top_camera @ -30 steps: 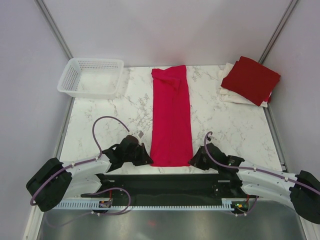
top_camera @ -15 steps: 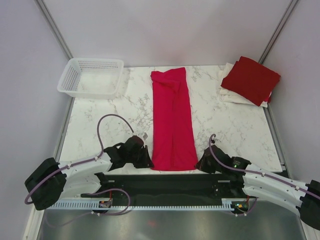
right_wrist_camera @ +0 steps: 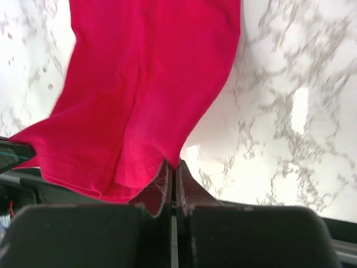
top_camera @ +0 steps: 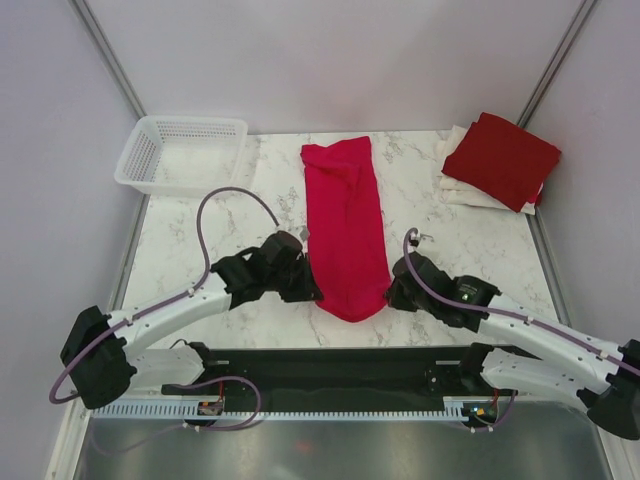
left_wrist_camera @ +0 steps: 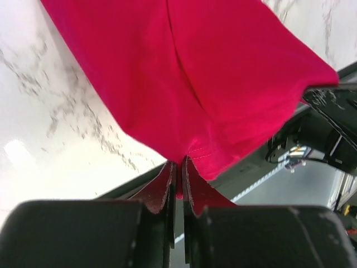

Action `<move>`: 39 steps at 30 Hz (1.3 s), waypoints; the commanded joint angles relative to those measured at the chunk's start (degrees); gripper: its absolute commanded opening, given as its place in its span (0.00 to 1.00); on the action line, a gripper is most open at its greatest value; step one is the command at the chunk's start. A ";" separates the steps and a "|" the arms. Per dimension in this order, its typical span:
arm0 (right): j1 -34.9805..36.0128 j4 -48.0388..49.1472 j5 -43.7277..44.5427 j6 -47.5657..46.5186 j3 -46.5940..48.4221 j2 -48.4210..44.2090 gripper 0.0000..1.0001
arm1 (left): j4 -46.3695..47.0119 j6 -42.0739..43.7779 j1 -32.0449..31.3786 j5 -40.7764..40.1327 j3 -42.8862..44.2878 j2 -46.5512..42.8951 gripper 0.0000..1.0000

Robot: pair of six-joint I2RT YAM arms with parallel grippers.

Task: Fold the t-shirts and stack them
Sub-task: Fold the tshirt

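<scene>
Both hands are clenched on the near hem of the crimson t-shirt (top_camera: 345, 215). The left hand (top_camera: 313, 293) pinches its left corner and the right hand (top_camera: 393, 295) its right corner; in each wrist view the red cloth is squeezed between nearly touching fingers. A second ago the hands sat at the near edge of the table (top_camera: 200, 235) with the hem lying flat and square. Now they have moved up the table and drawn closer together, so the hem is lifted and bunches into a rounded tip between them. The rest of the long folded strip lies on the white marbled table, reaching to the far edge. At the far right a folded darker red t-shirt (top_camera: 502, 158) lies on top of cream t-shirts (top_camera: 455, 188). A white mesh basket (top_camera: 180, 152) stands at the far left. Pale walls (top_camera: 330, 60) enclose the table.
</scene>
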 commanded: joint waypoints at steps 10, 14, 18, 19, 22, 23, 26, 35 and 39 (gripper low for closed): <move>-14.34 3.22 6.93 -20.35 20.02 18.14 0.00 | -3.51 16.90 15.34 7.46 17.75 15.75 0.07; -17.32 4.38 5.17 -23.43 24.77 24.38 0.00 | -4.13 20.50 17.45 8.44 24.07 21.99 0.07; -19.17 4.73 3.94 -25.46 29.43 30.18 0.00 | -5.18 22.36 20.44 8.88 28.83 27.79 0.06; -19.61 4.90 3.77 -25.72 30.05 31.06 0.00 | -5.36 22.71 20.88 8.96 29.62 28.59 0.06; -21.63 5.43 2.54 -26.95 32.42 34.05 0.00 | -6.59 24.64 22.20 7.57 33.75 30.79 0.06; -22.42 5.52 2.19 -27.13 33.12 34.84 0.00 | -6.94 25.69 22.73 7.21 35.84 32.54 0.06; -23.74 5.78 1.39 -27.83 35.76 38.79 0.00 | -8.61 27.19 23.87 6.95 40.33 36.22 0.06; -26.21 6.49 -0.37 -28.89 43.76 48.29 0.00 | -12.21 29.74 25.72 6.77 50.62 45.90 0.05; -27.79 6.58 -3.08 -28.71 48.93 54.61 0.00 | -13.36 30.09 26.42 5.81 53.96 50.99 0.06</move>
